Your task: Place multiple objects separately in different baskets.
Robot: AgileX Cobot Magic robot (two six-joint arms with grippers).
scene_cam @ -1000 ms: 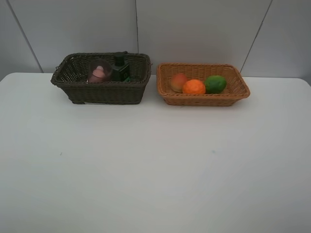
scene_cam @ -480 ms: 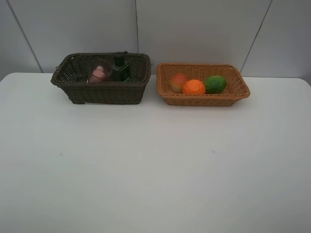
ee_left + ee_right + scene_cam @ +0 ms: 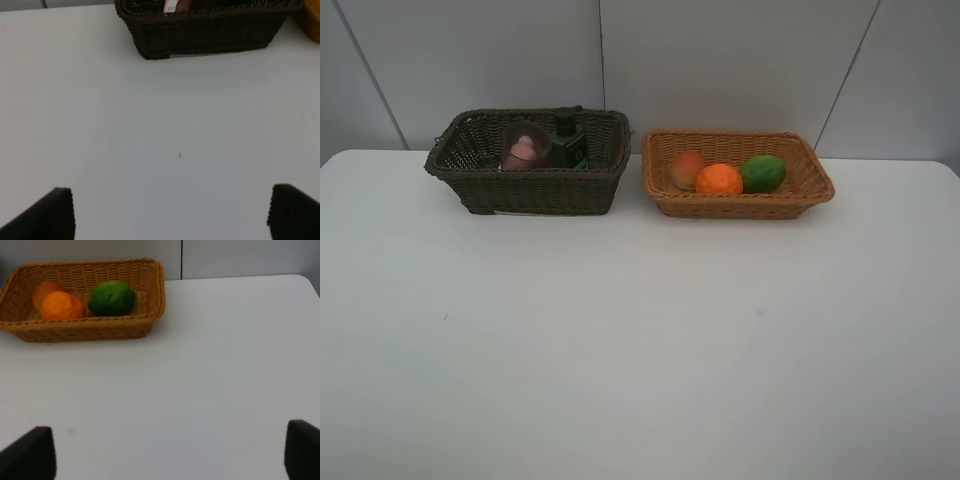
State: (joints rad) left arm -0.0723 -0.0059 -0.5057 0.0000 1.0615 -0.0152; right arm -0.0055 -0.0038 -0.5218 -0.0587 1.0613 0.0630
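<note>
The dark brown basket (image 3: 528,188) stands at the back left and holds the pink bottle (image 3: 523,152) inside the translucent cup (image 3: 527,142), with the dark green bottle (image 3: 568,142) beside them. To its right, the tan basket (image 3: 737,204) holds the peach-like fruit (image 3: 687,168), the orange mandarin (image 3: 719,179) and the green lime (image 3: 763,173). Neither arm shows in the exterior view. My left gripper (image 3: 170,212) hangs open over bare table, well short of the dark basket (image 3: 205,35). My right gripper (image 3: 170,455) is open too, nothing between its fingers, the tan basket (image 3: 85,327) far ahead.
The white table (image 3: 640,340) stretches wide in front of both baskets. A grey panelled wall (image 3: 720,60) rises right behind them. A tiny dark speck (image 3: 180,154) marks the tabletop.
</note>
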